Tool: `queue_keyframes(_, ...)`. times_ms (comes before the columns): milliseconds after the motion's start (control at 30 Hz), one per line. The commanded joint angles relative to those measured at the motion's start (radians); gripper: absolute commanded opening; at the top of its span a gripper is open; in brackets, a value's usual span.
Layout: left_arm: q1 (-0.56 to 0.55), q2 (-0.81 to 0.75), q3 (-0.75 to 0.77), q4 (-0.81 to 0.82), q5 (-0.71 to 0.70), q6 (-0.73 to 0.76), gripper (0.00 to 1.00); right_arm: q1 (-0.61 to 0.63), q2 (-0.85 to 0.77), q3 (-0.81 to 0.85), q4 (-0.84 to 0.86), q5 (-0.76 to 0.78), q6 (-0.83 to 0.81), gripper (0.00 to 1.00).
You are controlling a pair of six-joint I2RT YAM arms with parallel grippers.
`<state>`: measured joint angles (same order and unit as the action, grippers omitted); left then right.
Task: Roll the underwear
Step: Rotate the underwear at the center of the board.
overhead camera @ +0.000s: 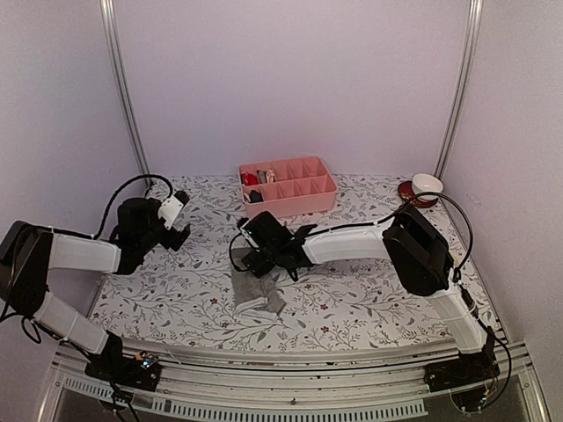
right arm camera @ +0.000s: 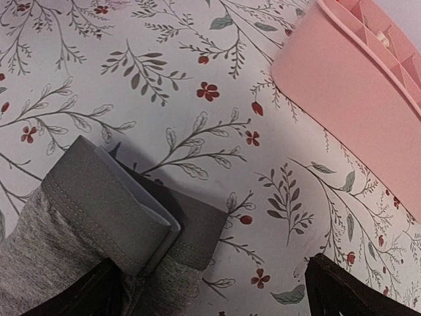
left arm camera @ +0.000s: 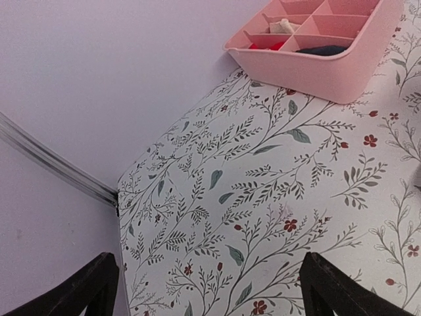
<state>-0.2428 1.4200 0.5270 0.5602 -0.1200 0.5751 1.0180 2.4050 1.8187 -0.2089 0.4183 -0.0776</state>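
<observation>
Top view: underwear (overhead camera: 255, 294) lies on the bench (overhead camera: 369, 299) near the front edge, about mid-width, a folded grey bundle w/ a paler band at its near end. Long axis runs roughly near-to-far, slightly slanted. R hand (overhead camera: 257, 261) hangs by its far end, arm reaching in from the right, jaws spread wide, gripping nothing. L hand (overhead camera: 182, 216) is well apart to the left, also released & empty, so R is clearly the nearer. Pink tray (overhead camera: 295, 204) sits further back, apart from the cloth. L wrist view: only bare floral bench (left arm camera: 263, 197) btwn the two dark fingertips (left arm camera: 85, 289), tray (left arm camera: 329, 76) at top right, no cloth in sight. R wrist view: underwear (right arm camera: 99, 217) fills the lower left, its folded, stitched band edge facing the tray (right arm camera: 355, 92), near but not touching. The cloth passes behind the fingertip (right arm camera: 79, 293) at lower left (contact: can't tell), the other fingertip is over bare bench, so the bundle sits off-centre in the spread jaws. One garment or two stacked: can't tell. Judgement: cloth looks folded flat, not yet rolled; next move prob needs R hand to shift over the end edge & come down, then roll along the long axis, w/ L hand travelling right if it's to pin
</observation>
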Motion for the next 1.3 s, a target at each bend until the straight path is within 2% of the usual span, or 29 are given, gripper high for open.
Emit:
queue_keyframes(0,0.005,-0.032,0.001,-0.003,0.072,0.006,0.98,-0.023,-0.064,-0.048,-0.042,0.050,0.065,0.99)
queue_keyframes(267,-0.016,-0.111,-0.058,0.013,0.207,0.040,0.99,-0.039,-0.187,-0.114,-0.033,0.086,0.101,0.99)
queue_keyframes(400,-0.050,-0.172,-0.102,-0.007,0.324,0.105,0.99,-0.036,-0.276,-0.170,0.007,0.060,0.080,0.99)
queue_keyframes(500,-0.107,-0.222,-0.153,-0.030,0.402,0.196,0.98,-0.024,-0.402,-0.323,0.115,-0.036,-0.040,0.99)
queue_keyframes(567,-0.149,-0.255,-0.204,-0.033,0.443,0.266,0.99,-0.003,-0.496,-0.461,0.189,-0.044,-0.155,0.99)
queue_keyframes(700,-0.244,-0.319,-0.268,-0.069,0.487,0.381,0.98,0.059,-0.651,-0.703,0.267,-0.041,-0.281,0.99)
queue_keyframes(867,-0.405,-0.361,-0.265,-0.165,0.451,0.423,0.99,0.111,-0.759,-0.868,0.279,-0.037,-0.261,0.99)
queue_keyframes(967,-0.527,-0.339,-0.254,-0.206,0.385,0.456,0.99,0.120,-0.784,-0.967,0.354,-0.058,-0.279,0.99)
queue_keyframes(1100,-0.680,-0.259,-0.243,-0.231,0.257,0.520,0.99,0.135,-0.798,-0.964,0.369,-0.147,-0.284,0.99)
queue_keyframes(1267,-0.792,-0.112,-0.174,-0.237,0.122,0.473,0.98,0.147,-0.830,-0.985,0.412,-0.050,-0.281,0.99)
